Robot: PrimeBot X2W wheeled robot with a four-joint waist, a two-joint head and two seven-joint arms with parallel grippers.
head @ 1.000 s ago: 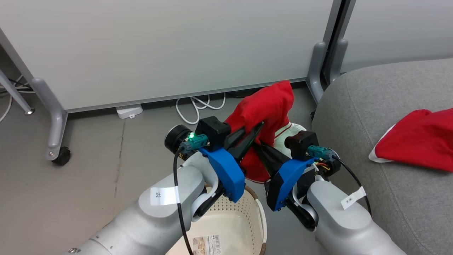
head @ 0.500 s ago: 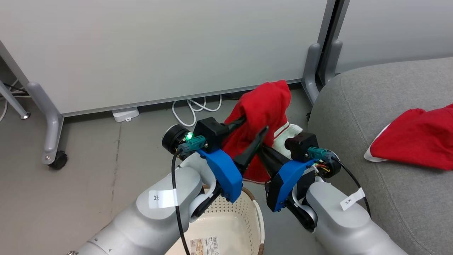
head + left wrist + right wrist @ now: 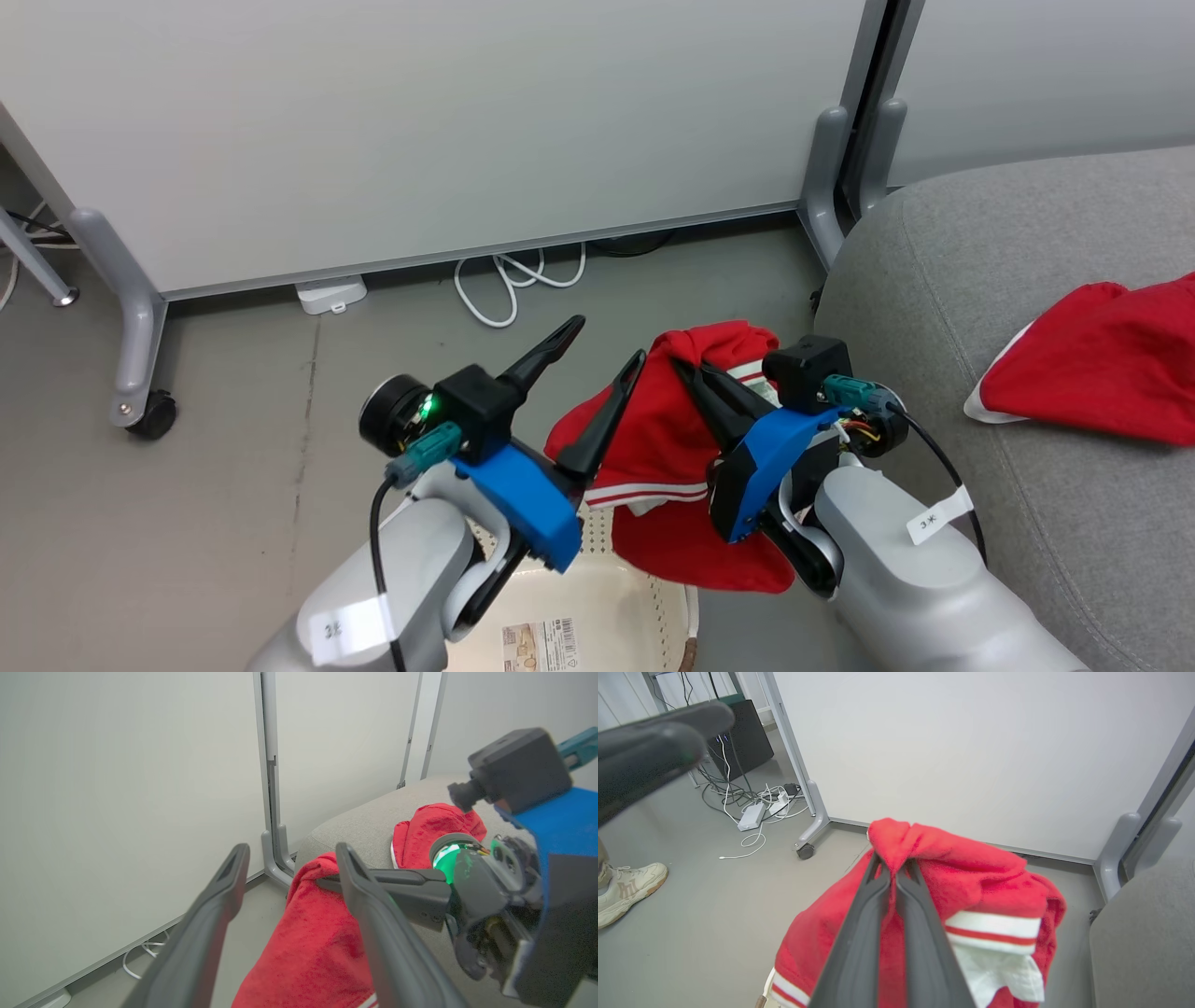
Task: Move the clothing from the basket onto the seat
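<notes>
Holds the left hand wide open, its two long dark fingers spread apart and pointing up and rightward in the head view. Clamps the right hand on a fold of bright red fabric garment, fingers pressed together, pointing up and leftward. Angles both pale grey forearms up from the bottom edge, blue wrist housings turned toward each other.

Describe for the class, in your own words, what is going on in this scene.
A two-armed robot is moving laundry. Its right end effector is shut on a red garment with white stripe trim, holding it bunched up above the cream basket. The left end effector is open beside the cloth, with nothing between its fingers. A second red garment lies on the grey seat to the robot's right, so the held one has yet to be carried across and put down.
</notes>
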